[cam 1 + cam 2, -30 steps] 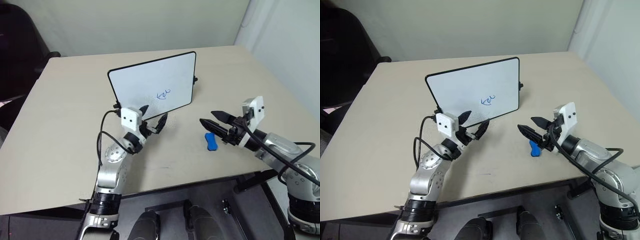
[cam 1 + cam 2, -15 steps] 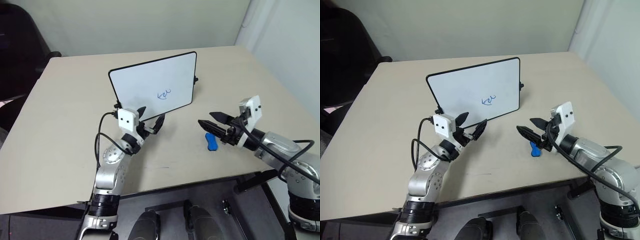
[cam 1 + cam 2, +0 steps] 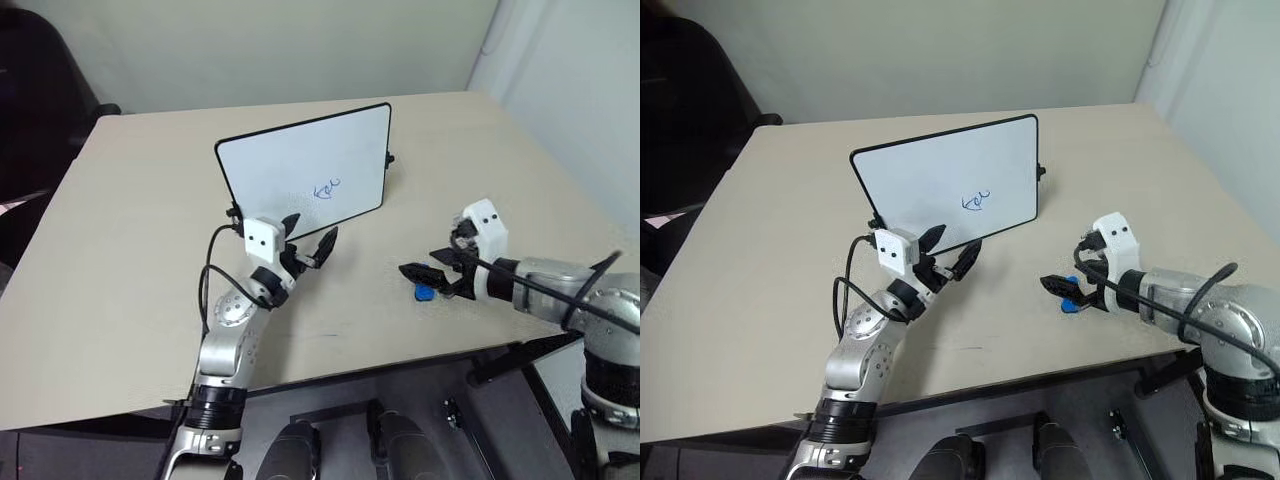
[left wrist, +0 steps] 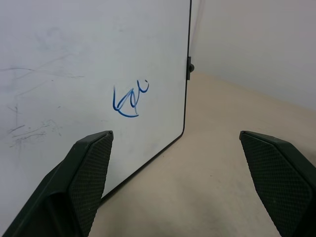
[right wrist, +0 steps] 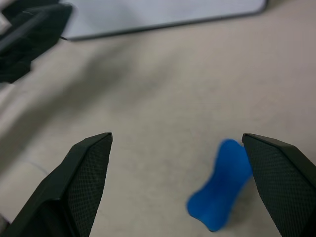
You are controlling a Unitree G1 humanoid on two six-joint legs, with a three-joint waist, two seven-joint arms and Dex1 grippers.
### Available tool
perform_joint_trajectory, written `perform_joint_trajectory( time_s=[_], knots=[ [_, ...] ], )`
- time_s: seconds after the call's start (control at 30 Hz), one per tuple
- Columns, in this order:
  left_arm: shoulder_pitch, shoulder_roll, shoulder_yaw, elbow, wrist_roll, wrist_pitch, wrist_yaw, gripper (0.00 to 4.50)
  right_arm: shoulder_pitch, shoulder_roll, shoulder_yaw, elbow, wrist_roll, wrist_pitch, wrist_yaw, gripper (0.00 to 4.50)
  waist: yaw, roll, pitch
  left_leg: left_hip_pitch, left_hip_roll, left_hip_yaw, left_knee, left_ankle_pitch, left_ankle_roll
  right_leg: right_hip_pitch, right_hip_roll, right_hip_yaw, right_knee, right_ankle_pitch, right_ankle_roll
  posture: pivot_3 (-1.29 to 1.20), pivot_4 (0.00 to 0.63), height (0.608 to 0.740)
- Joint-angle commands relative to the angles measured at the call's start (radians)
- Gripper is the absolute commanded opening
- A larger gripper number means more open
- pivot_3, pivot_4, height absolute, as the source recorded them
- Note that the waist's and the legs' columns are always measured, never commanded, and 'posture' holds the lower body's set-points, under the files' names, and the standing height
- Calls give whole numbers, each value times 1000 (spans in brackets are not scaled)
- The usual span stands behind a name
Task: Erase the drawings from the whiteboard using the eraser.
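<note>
We note the whiteboard (image 3: 305,165) standing tilted back on the beige table (image 3: 120,260), toward the far edge, its white face turned to the robot. The drawings (image 3: 327,188), a small blue scribble, sit low on the board's right half.

Left arm: forearm rises from the near edge toward the board; the left gripper (image 3: 308,240) points slightly upward at the board's lower edge, fingers spread wide, holding nothing. In the left wrist view we see both fingers (image 4: 84,173) apart, with the scribble between and above them.

Right arm: reaches in from the right edge, wrist bent downward. The right gripper (image 3: 428,272) angles down toward the tabletop, fingers spread, nothing pinched. The eraser (image 3: 424,292), a blue block, lies flat on the table just under the fingertips, near the front right; contact we cannot tell. In the right wrist view it lies close beside one finger (image 5: 281,177).
</note>
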State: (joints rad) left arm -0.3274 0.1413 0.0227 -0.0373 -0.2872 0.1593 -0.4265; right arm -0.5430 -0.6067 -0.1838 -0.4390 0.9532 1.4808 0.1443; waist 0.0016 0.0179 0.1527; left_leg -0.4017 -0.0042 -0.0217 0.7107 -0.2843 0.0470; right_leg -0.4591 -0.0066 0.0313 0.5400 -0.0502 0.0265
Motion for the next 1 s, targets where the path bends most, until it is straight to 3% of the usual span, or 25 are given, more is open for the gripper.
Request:
perform_joint_trajectory(
  time_s=[0.03,0.73,0.83,1.0],
  knots=[
    [8,0,-2,-53,-4,-12,5,4500,-47,38,-17,10,-30,106,-45,4461,0,0,0,0,0,0,0,0,0,0,0,0,0,0,0,0,150,740],
    [14,11,4,-82,-1,-5,25,4500,-39,67,155,123,-215,134,-106,4461,3,0,0,-1,0,0,0,-2,1,-1,-1,0,0,-1,1,0,150,740],
    [18,8,2,-89,-4,-1,27,4500,-36,66,175,130,-246,134,-100,3904,3,0,0,0,0,0,0,-2,1,0,-1,-1,0,-1,1,0,150,740],
    [30,1,-2,-106,-7,4,30,4500,-28,57,188,120,-268,134,-68,2172,3,0,0,0,0,0,2,-2,1,0,-1,-1,0,-1,1,0,150,740]
  ],
)
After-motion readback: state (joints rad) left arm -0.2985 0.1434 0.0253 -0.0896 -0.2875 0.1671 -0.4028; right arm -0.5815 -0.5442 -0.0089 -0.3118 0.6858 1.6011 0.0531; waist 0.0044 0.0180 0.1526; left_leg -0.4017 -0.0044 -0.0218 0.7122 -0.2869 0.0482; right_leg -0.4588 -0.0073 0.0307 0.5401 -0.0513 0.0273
